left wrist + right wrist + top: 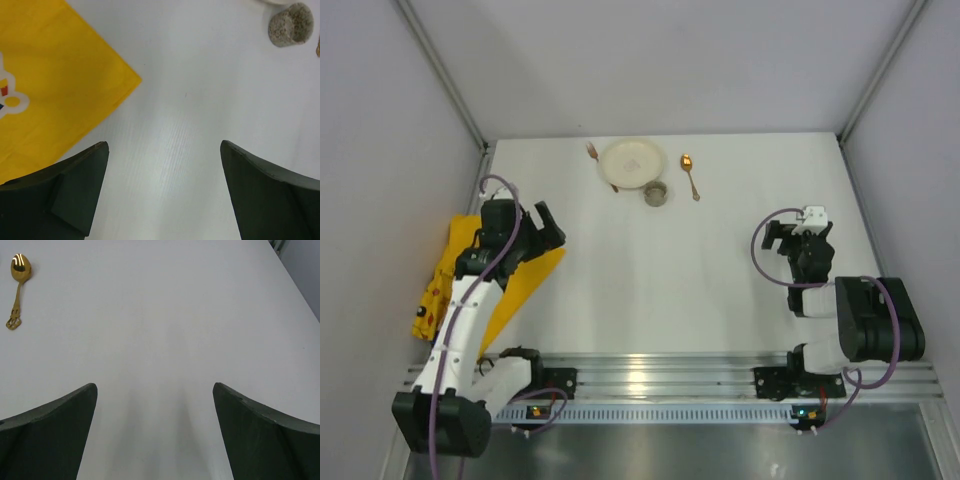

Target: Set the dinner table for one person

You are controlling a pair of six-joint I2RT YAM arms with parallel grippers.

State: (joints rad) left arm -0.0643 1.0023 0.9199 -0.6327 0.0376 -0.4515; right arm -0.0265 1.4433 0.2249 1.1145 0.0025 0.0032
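Hovering over the left half of the table (670, 270), the left gripper (546, 232) has its jaws spread wide with nothing between them, and its wrist camera shows only bare white surface in the gap between the two dark fingers (80, 190). Just to its left sits the yellow mat (525, 285), lying at the table's left edge and partly hidden under the left arm. One corner of the mat pokes out onto the white, and a bit of cartoon print shows on the cloth at the edge of the wrist view. Over on the right side, the right gripper (800, 232) hangs above open tabletop, jaws also wide apart and holding nothing. Up at the far edge, the dinnerware is gathered in a little group, well away from both grippers. The pale round plate (632, 161) lies in the middle of it. A fork (592, 152) lies just beside the plate's left rim, though I cannot tell if the two touch. A gold spoon (689, 174) sits a little way off to the plate's right, bowl towards the far edge. A small speckled cup (656, 193) stands upright just in front of the plate, between it and the arms. The table itself fills the whole scene, white and matte, its metal rails running along the near edge where both arm bases are bolted
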